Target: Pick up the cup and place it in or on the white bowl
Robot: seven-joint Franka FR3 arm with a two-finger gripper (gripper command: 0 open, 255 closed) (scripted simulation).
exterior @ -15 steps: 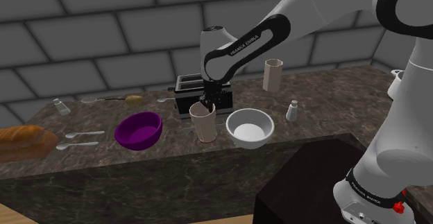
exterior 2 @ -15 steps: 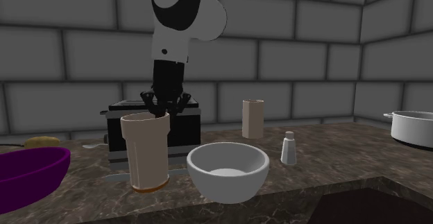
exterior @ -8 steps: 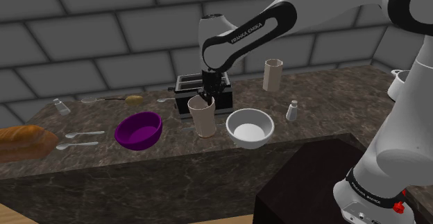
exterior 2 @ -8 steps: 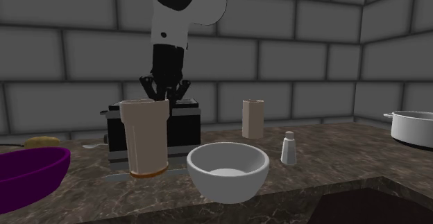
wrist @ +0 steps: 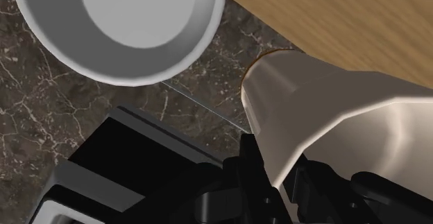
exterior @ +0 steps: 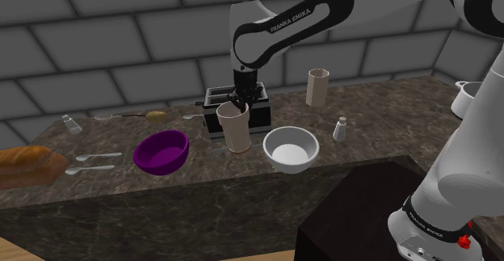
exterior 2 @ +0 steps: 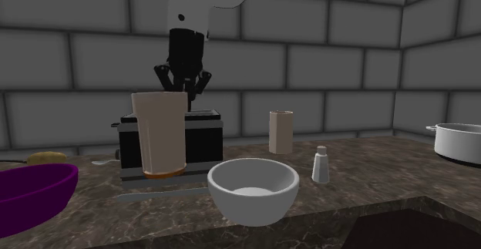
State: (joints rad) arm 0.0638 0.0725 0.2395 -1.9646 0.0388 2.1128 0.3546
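Note:
A tall beige cup (exterior: 236,129) (exterior 2: 159,132) (wrist: 333,112) with an orange base hangs clear above the dark marble counter. My black gripper (exterior: 238,103) (exterior 2: 183,88) (wrist: 277,177) is shut on its rim, one finger inside and one outside the wall. The white bowl (exterior: 291,148) (exterior 2: 253,188) (wrist: 118,25) stands on the counter just to the cup's right in the shoulder view, apart from it. A second beige cup (exterior: 317,86) (exterior 2: 280,132) stands further back on the counter.
A black toaster (exterior: 257,112) (exterior 2: 202,136) sits right behind the lifted cup. A purple bowl (exterior: 161,151) (exterior 2: 31,195) is at the shoulder view's left, with spoons (exterior: 90,162) and bread (exterior: 31,164) beyond. A shaker (exterior: 341,128) (exterior 2: 321,165) stands right of the white bowl.
The gripper has risen with the cup in it; the cup left the counter and now hangs higher, in front of the toaster.

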